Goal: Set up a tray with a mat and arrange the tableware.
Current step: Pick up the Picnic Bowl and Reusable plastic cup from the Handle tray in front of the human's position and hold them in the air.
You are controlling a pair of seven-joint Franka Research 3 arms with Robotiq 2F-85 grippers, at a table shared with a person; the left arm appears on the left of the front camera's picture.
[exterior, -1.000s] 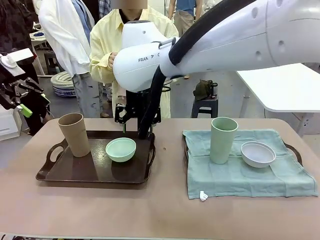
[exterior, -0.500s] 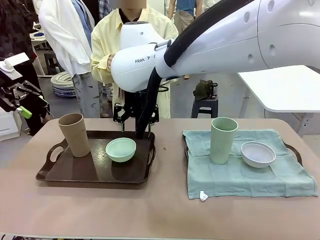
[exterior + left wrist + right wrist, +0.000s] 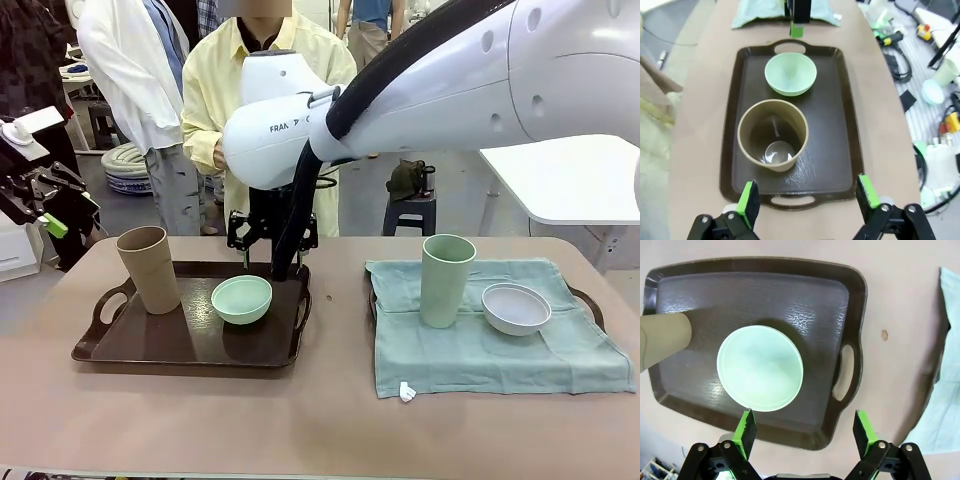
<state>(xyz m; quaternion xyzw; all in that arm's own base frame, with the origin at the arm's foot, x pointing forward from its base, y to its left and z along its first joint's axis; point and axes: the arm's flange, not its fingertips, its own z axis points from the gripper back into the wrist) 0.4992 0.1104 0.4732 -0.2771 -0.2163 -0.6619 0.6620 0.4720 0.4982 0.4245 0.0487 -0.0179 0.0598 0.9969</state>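
Note:
A dark brown tray (image 3: pixel 130 345) at the left holds a tall tan-brown cup (image 3: pixel 148 268) and a mint green bowl (image 3: pixel 241 298). My right gripper (image 3: pixel 268 240) hangs open above that tray's far rim, reaching across from the right. Looking down past its green pads (image 3: pixel 746 432), the right gripper (image 3: pixel 804 434) has the mint bowl (image 3: pixel 760 367) just ahead of it and the tan cup (image 3: pixel 662 345) at the edge. My left gripper (image 3: pixel 807 197) is open off to the left of the tray, tilted toward the tan cup (image 3: pixel 772 135). At the right, a pale green cup (image 3: pixel 446 280) and a greyish white bowl (image 3: pixel 516 307) stand on a green mat (image 3: pixel 480 350).
The mat covers a second tray whose handle (image 3: pixel 592 300) peeks out at the right. A person in a yellow shirt (image 3: pixel 215 90) stands at the far side of the table, behind my right arm. Bare tabletop (image 3: pixel 300 420) runs along the near edge.
My right arm has barely moved over the brown tray's far rim. Cups, bowls, mat and the left gripper have stayed put.

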